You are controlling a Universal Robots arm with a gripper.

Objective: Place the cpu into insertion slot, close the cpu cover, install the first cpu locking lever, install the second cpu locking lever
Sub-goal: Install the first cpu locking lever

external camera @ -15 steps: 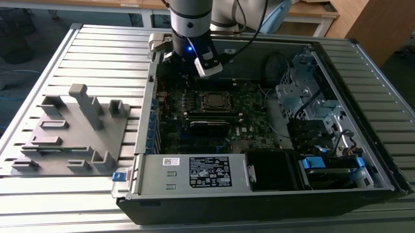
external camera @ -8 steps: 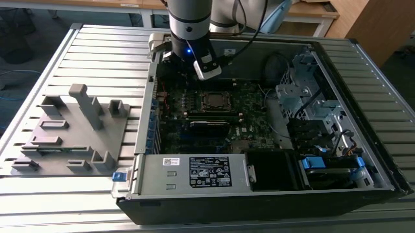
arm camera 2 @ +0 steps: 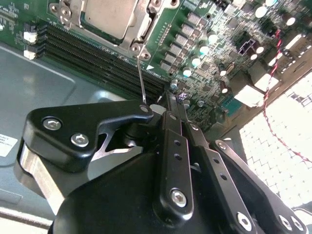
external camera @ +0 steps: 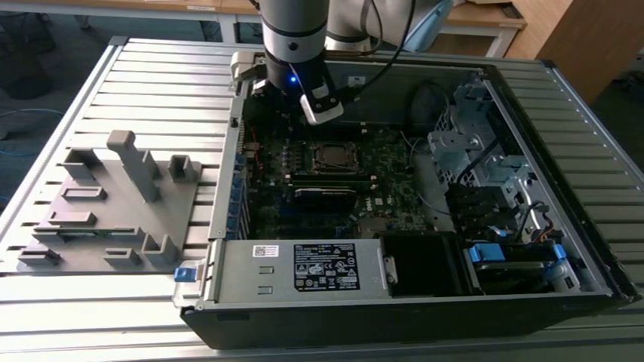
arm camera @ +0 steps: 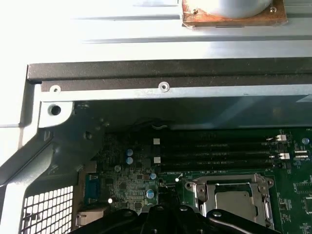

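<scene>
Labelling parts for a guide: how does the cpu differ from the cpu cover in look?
The cpu is a solid dull grey plate; the cpu cover is a shinier frame with a cut-out centre. The cpu cover is larger, framing the cpu's edges. Both are square and metallic.

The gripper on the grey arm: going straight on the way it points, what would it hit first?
The gripper would likely meet the thin silver wire lever at its tip, then the green motherboard beside the metal-framed socket; depth is unclear.
</scene>
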